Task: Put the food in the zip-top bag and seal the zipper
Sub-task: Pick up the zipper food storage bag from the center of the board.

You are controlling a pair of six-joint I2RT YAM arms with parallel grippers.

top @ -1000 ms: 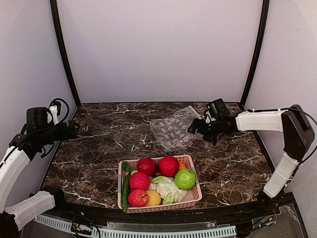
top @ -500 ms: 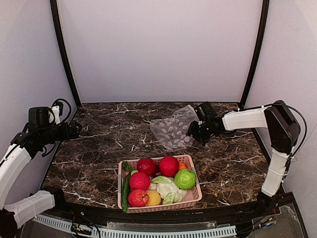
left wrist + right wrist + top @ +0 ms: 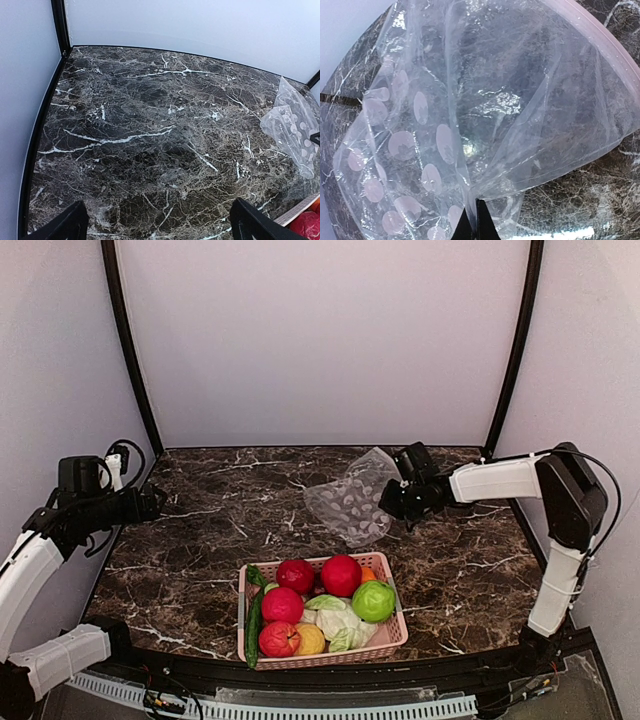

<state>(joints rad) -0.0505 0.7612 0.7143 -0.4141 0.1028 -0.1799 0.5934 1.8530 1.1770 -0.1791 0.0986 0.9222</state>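
One grip on: right tool (image 3: 474, 220) pinches zip-top bag (image 3: 350, 502) edge, probably to lift its mouth; left tool (image 3: 160, 222) spread, idle.

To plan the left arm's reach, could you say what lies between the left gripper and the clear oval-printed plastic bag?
Only bare dark marble tabletop separates the left gripper and the clear printed bag; the left wrist view shows it.

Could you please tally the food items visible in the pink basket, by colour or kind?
Red balls: 4
Green ball: 1
Yellow ball: 1
Orange ball, partly hidden: 1
Pale cabbage: 1
Green cucumber: 1
Total: 9 visible
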